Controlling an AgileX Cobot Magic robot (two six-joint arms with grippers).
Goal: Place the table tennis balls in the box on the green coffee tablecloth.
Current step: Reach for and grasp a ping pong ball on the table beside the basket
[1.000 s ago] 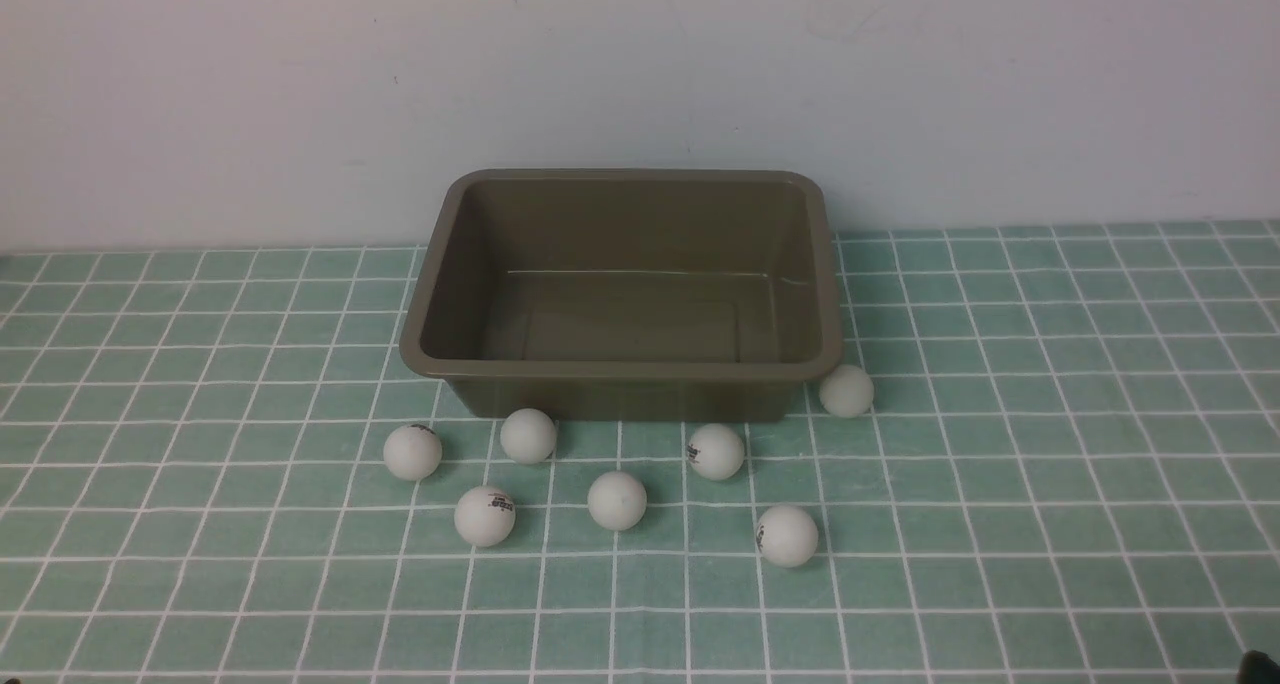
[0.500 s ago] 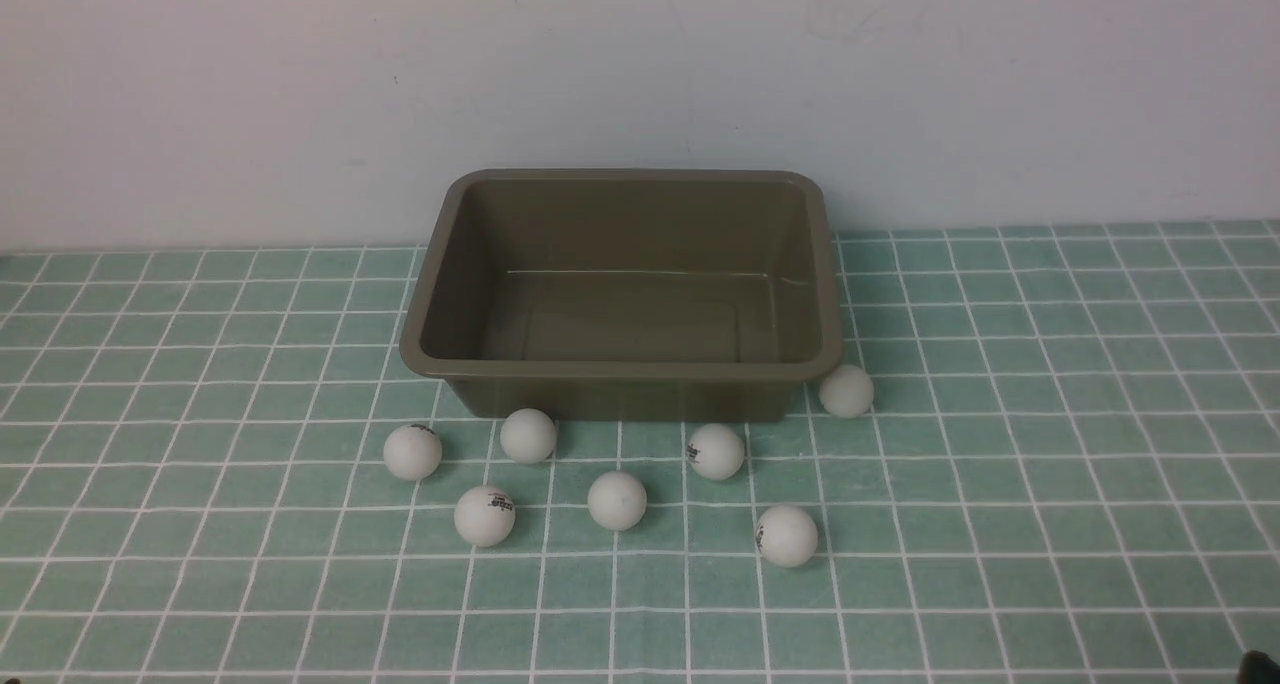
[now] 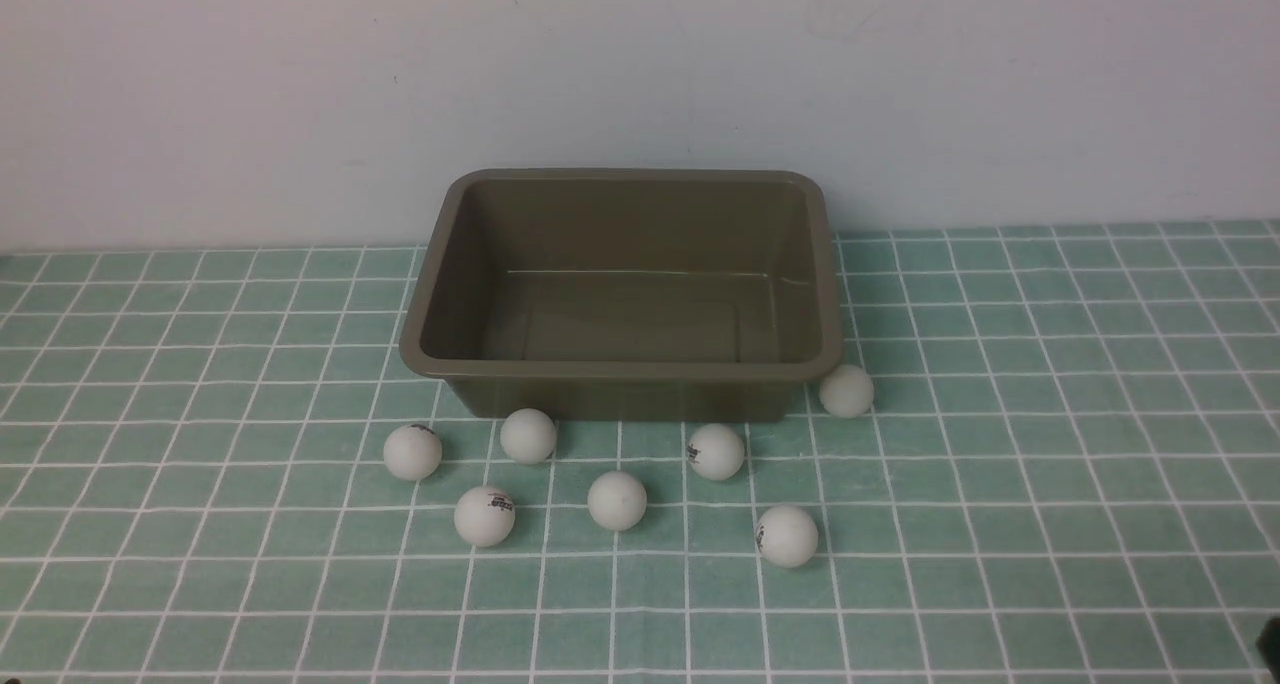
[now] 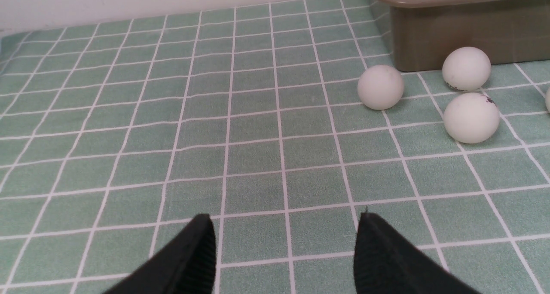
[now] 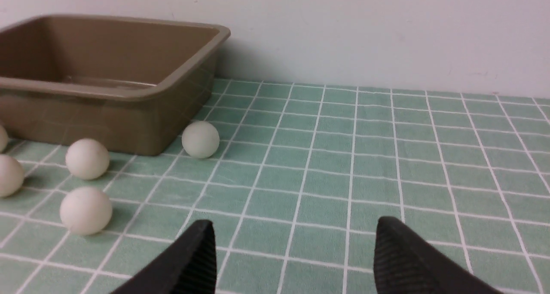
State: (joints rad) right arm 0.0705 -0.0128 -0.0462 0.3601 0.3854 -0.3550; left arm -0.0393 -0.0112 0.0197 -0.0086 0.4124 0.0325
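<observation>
Several white table tennis balls lie on the green coffee tablecloth (image 3: 1000,464) in front of the olive-brown box (image 3: 620,371), which holds nothing. One ball (image 3: 846,391) touches the box's near right corner; another (image 3: 787,535) lies nearest me. My left gripper (image 4: 285,218) is open over bare cloth, well short of the nearest ball (image 4: 380,87). My right gripper (image 5: 295,222) is open too, well above the cloth to the right of the balls, with a ball (image 5: 86,211) off to its side. In the front view both arms are almost entirely out of frame.
A plain white wall rises right behind the box. The cloth runs wide on both sides of the box. A dark bit of the right arm (image 3: 1270,644) shows at the front view's lower right corner.
The dark bit of the right arm at the lower right corner has shifted slightly up and outward. The balls and the box have not moved.
</observation>
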